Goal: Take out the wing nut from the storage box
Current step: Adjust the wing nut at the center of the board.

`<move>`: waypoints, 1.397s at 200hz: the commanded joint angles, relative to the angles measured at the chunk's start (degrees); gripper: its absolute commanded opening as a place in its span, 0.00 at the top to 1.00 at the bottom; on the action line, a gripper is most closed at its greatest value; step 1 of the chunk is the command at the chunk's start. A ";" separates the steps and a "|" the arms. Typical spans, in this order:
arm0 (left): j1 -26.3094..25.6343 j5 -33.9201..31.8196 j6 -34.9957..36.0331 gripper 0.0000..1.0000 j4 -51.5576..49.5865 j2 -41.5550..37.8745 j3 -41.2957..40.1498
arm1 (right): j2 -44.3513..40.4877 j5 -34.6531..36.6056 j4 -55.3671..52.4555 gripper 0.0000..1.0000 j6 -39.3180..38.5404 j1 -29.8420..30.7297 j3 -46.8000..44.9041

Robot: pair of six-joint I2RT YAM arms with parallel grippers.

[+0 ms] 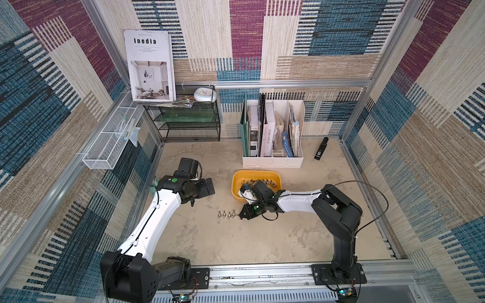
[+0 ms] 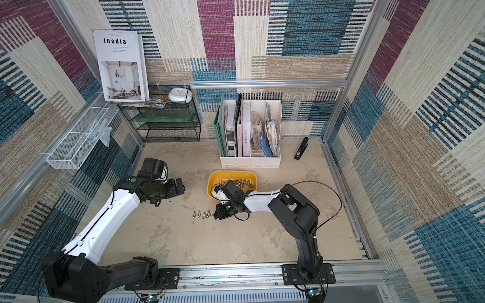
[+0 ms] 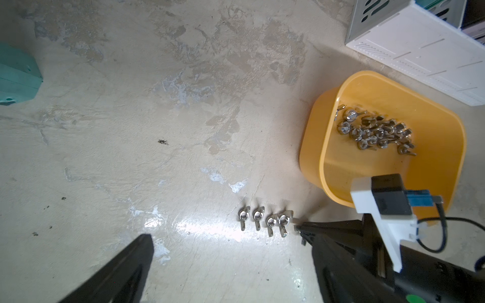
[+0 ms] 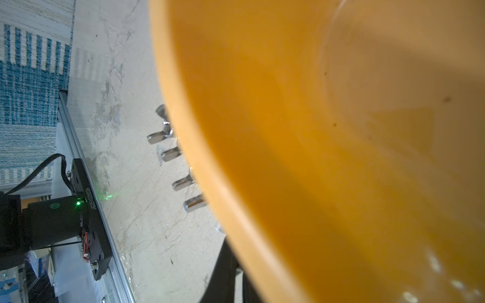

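The yellow-orange storage box (image 1: 237, 181) (image 2: 210, 183) (image 3: 322, 157) sits mid-table with several metal wing nuts (image 1: 262, 182) (image 2: 239, 182) (image 3: 378, 133) heaped at its far side. In front of it several wing nuts (image 1: 227, 214) (image 2: 202, 214) (image 3: 262, 221) (image 4: 170, 153) lie in a row on the table. My right gripper (image 1: 240, 215) (image 2: 214, 215) (image 3: 299, 227) (image 4: 223, 237) points down at the row's right end, shut on a wing nut (image 3: 295, 221) whose silver wings stick out at the tips. My left gripper (image 1: 207, 187) (image 2: 179, 186) (image 3: 229, 238) hovers wide open to the left of the box, holding nothing.
A white file holder (image 1: 273, 160) with books stands just behind the box. A black stapler (image 1: 320, 149) lies at the back right. A black mesh shelf (image 1: 189, 123) stands at the back left, and a white wire basket (image 1: 105, 149) hangs on the left wall.
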 commanded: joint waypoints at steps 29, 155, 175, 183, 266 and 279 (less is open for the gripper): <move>0.05 0.01 0.48 0.01 0.46 0.04 -0.09 | 1.89 -1.81 -1.78 0.90 2.94 -0.94 -0.60; 0.05 0.88 0.40 0.01 0.96 0.10 -0.09 | 0.82 10.94 -10.82 0.82 7.41 -0.85 0.03; 0.05 1.05 0.36 0.01 1.11 0.14 -0.09 | 0.55 11.62 -11.43 0.82 6.98 -0.94 0.19; -0.03 1.05 0.32 0.01 1.10 0.15 -0.14 | 0.40 11.77 -11.63 0.82 6.97 -0.93 0.37; 0.05 1.36 0.42 0.01 1.17 0.35 -0.05 | -3.22 15.33 -14.59 0.81 5.59 -0.28 2.53; 0.04 1.43 0.32 0.01 1.21 0.50 0.30 | -5.54 15.89 -14.88 0.78 4.88 -0.29 3.08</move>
